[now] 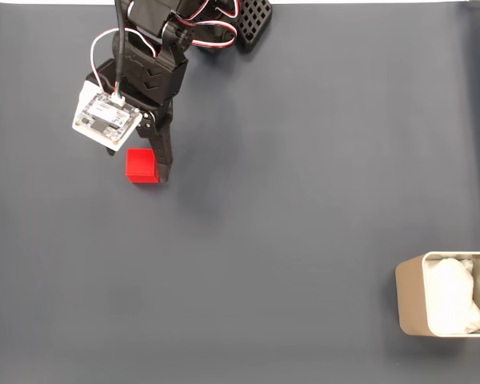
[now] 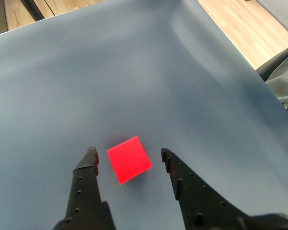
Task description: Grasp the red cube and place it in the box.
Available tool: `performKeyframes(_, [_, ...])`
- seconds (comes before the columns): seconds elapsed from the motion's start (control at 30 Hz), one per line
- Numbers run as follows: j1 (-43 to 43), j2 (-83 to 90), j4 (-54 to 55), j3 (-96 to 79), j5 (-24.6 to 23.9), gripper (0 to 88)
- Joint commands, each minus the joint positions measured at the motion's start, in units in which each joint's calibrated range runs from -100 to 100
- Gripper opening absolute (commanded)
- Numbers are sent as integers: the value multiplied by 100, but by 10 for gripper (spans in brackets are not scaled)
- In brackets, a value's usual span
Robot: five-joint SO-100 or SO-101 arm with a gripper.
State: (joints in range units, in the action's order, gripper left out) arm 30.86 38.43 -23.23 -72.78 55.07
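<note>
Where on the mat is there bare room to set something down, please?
The whole middle of the dark mat, between the red cube and the box, is bare, as is the lower left. It is crowded at the upper left, where the open tool straddles the cube, and at the lower-right corner by the box.

Looks like a hobby bench indoors: dark blue cloth covering everything, with wood floor peeking in (top corners, wrist view).

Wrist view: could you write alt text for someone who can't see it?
A small red cube sits on a dark blue cloth, between the two open black fingers of a robot gripper reaching in from the bottom edge.
</note>
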Motion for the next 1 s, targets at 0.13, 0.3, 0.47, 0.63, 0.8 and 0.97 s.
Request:
performKeyframes(0.13, [-153, -91, 315, -121, 59, 316])
performKeyframes(0.3, [-231, -125, 413, -249, 83, 317])
performKeyframes(0.47, [-238, -238, 487, -304, 117, 318])
performKeyframes(0.63, [-259, -342, 569, -304, 107, 318])
performKeyframes(0.8, [-323, -342, 577, -304, 98, 319])
performKeyframes(0.97, [-387, -316, 577, -304, 73, 320])
